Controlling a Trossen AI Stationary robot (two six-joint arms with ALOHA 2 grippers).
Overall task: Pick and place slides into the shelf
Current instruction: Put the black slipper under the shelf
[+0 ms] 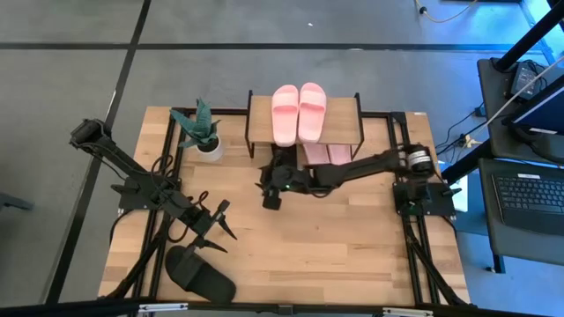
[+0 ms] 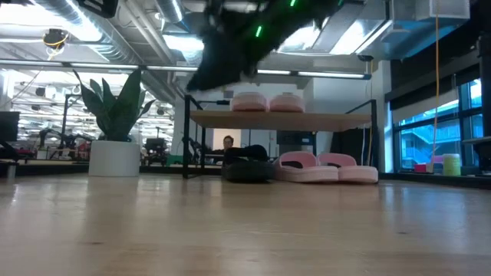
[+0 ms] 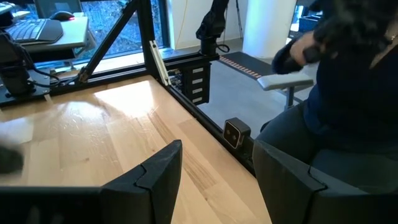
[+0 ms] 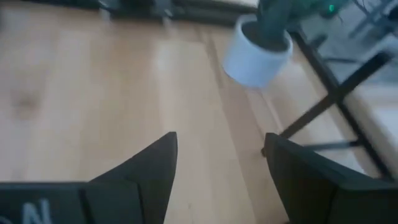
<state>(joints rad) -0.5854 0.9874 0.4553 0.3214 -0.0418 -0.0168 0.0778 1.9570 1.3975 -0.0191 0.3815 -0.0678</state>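
Near my left hand [image 1: 214, 227]: one black slide [image 1: 201, 275] on the bench [image 1: 335, 246].
It lies just nearer than my spread fingers, long axis slanting left-far to right-near. My right hand [image 1: 271, 187], spread and empty, hovers by the shelf [image 1: 304, 130], farther off.

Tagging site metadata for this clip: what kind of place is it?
Probably a robotics lab in an open-plan industrial office. The low view shows exposed ceiling ducts and rows of workstations behind the table; the high view shows a laptop on a cart beside the wooden table.
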